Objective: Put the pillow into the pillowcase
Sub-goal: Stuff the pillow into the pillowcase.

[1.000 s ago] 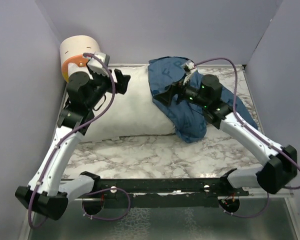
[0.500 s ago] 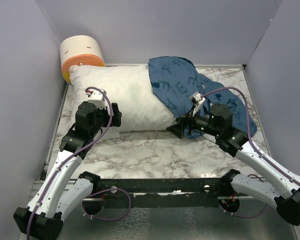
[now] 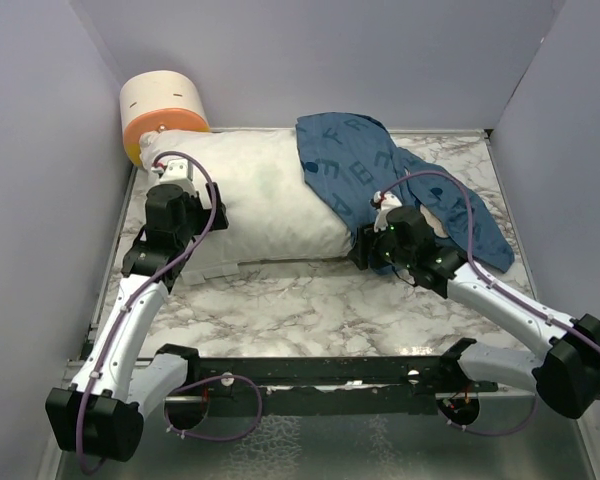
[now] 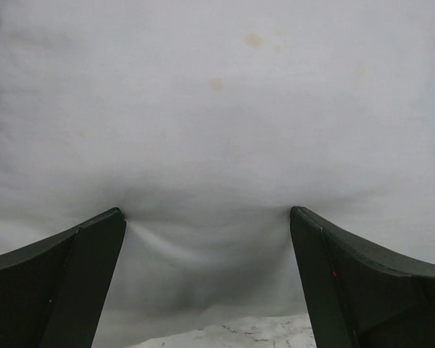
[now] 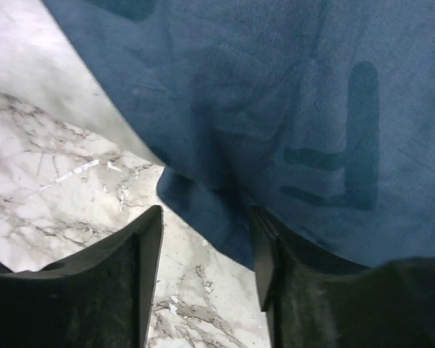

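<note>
Released left end effector braces the plump white rectangular pillow at 8 o'clock, presumably anchoring it, while the unclenched right end effector straddles the 7 o'clock hem of the dark-blue printed fabric pillowcase.

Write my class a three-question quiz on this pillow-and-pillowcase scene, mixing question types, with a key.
1. True or false: the pillowcase covers the whole pillow.
2. The left gripper is: A) shut on the pillowcase; B) open, pressed against the pillow; C) raised clear of everything.
3. Which fabric's edge sits between the fingers of the right gripper?
Key: 1 false; 2 B; 3 the pillowcase.
</note>
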Controlling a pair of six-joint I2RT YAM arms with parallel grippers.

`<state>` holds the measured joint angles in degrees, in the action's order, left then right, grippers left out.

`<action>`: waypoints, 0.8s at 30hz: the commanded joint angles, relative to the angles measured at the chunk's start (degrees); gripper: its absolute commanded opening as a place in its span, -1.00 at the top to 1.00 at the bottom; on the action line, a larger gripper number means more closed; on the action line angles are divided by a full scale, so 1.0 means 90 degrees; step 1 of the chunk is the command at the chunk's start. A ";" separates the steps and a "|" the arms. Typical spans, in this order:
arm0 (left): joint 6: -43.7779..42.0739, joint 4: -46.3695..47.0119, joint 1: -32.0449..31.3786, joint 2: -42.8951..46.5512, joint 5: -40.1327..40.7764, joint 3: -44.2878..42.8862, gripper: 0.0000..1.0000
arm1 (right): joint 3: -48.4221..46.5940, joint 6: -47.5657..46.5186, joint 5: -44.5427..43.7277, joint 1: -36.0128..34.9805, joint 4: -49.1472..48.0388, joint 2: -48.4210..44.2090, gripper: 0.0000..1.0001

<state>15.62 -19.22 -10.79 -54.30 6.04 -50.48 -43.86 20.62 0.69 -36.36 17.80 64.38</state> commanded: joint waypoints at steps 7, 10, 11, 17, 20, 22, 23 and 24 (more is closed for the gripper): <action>-0.0450 0.0520 0.0766 -0.0465 -0.0249 0.0415 -0.97 | -0.0255 -0.0010 -0.0157 -0.0229 -0.0742 0.0497 0.63; -0.0533 0.0599 0.0861 -0.0646 -0.0617 0.0615 -0.83 | -0.0146 -0.0157 0.0359 -0.0276 -0.1178 0.0047 0.87; -0.0550 0.0646 0.0902 -0.0718 -0.0807 0.0669 -0.73 | -0.0087 -0.0218 0.0633 -0.0272 -0.1379 -0.0119 0.91; -0.0519 0.0808 0.0982 -0.1300 -0.2145 0.0772 0.21 | 0.0233 -0.0476 0.2879 -0.0281 -0.2607 -0.0547 0.99; -0.0433 0.0990 0.0979 -0.1488 -0.2930 0.0843 0.33 | 0.0317 -0.0603 0.3346 -0.0286 -0.2373 -0.0260 0.99; -0.0417 0.1085 0.0983 -0.1580 -0.3392 0.0893 0.34 | 0.0376 -0.0686 0.3192 -0.0286 -0.1850 -0.0015 0.97; -0.0423 0.1124 0.0984 -0.1612 -0.3599 0.0913 0.34 | 0.0438 -0.0689 0.3093 -0.0286 -0.1593 0.0094 0.95; -0.0433 0.1150 0.0984 -0.1640 -0.3782 0.0926 0.33 | 0.0509 -0.0687 0.3008 -0.0286 -0.1392 0.0180 0.91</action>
<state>11.57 -5.45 -1.06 -66.13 -13.02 -45.32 -40.80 15.68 21.50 -38.24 3.25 63.18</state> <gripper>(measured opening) 0.345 0.018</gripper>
